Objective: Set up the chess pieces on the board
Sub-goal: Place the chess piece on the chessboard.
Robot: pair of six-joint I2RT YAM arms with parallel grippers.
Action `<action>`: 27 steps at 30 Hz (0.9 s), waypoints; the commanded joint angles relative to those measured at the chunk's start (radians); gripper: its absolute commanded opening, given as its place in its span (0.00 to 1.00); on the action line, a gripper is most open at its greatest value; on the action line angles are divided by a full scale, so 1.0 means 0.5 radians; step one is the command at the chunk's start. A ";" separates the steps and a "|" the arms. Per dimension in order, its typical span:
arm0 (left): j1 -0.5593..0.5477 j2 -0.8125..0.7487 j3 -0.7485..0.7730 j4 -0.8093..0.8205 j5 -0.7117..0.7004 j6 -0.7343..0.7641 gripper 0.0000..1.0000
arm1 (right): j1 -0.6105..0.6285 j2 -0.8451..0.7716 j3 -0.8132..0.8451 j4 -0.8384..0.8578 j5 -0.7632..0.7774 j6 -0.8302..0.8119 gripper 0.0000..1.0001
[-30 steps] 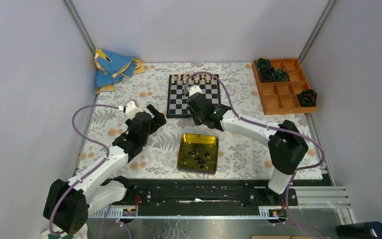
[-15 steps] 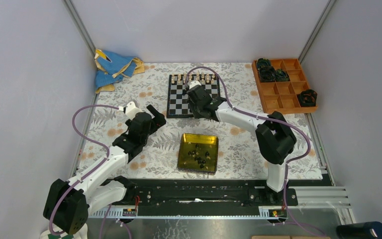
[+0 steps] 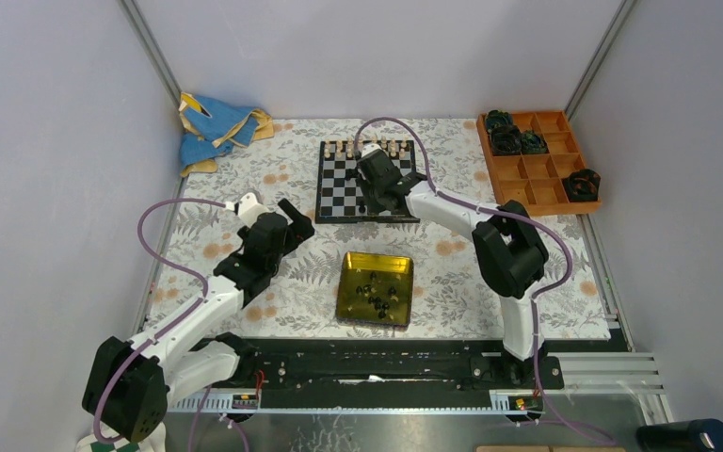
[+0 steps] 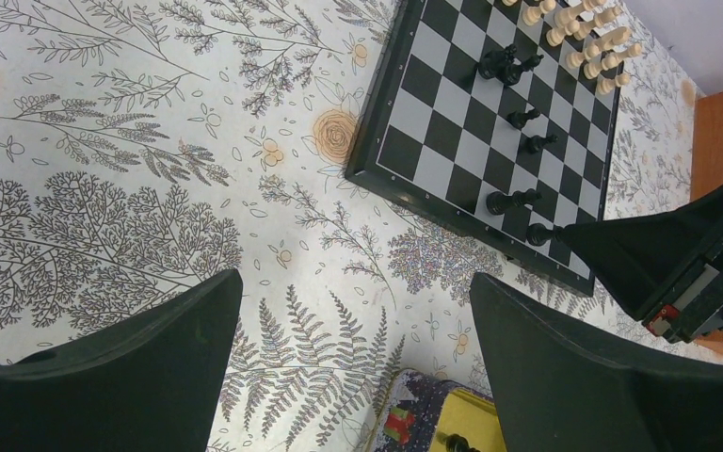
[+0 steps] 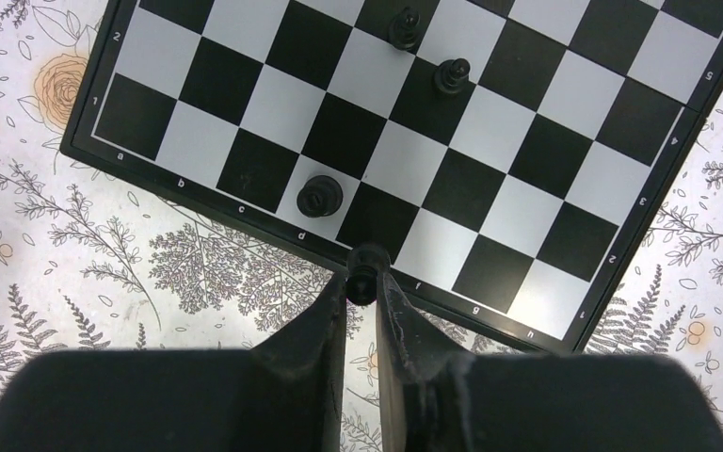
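The board point(image 3: 334, 202) lies at the back middle of the mat, with cream chess pieces point(image 3: 367, 147) lined along its far edge. A few black pieces point(image 4: 511, 200) stand on its squares, and one point(image 5: 320, 196) is near the front rim. My right gripper point(image 5: 362, 282) is shut on a small black piece point(image 5: 364, 259), held over the board's near edge point(image 5: 245, 212). In the top view my right gripper point(image 3: 365, 200) reaches over the board's front. My left gripper point(image 4: 355, 278) hangs open and empty over the mat, left of the tin.
A yellow tin point(image 3: 344, 282) with several black pieces point(image 3: 377, 287) sits in front of the board. An orange compartment tray point(image 3: 537, 160) with dark lumps point(image 3: 504, 141) stands at the back right. A blue cloth point(image 3: 215, 127) lies at the back left.
My right arm has stretched farther away from its base, carrying the black piece up to the board's near edge. The left arm has not moved.
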 commanded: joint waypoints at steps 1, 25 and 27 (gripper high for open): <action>-0.017 0.012 -0.018 0.085 -0.039 -0.016 0.99 | -0.034 0.034 0.130 0.031 -0.068 -0.029 0.00; -0.017 0.059 -0.018 0.108 -0.032 -0.018 0.99 | -0.098 0.195 0.259 -0.021 -0.134 -0.001 0.00; -0.016 0.065 -0.018 0.112 -0.031 -0.018 0.99 | -0.104 0.200 0.262 -0.019 -0.139 0.002 0.00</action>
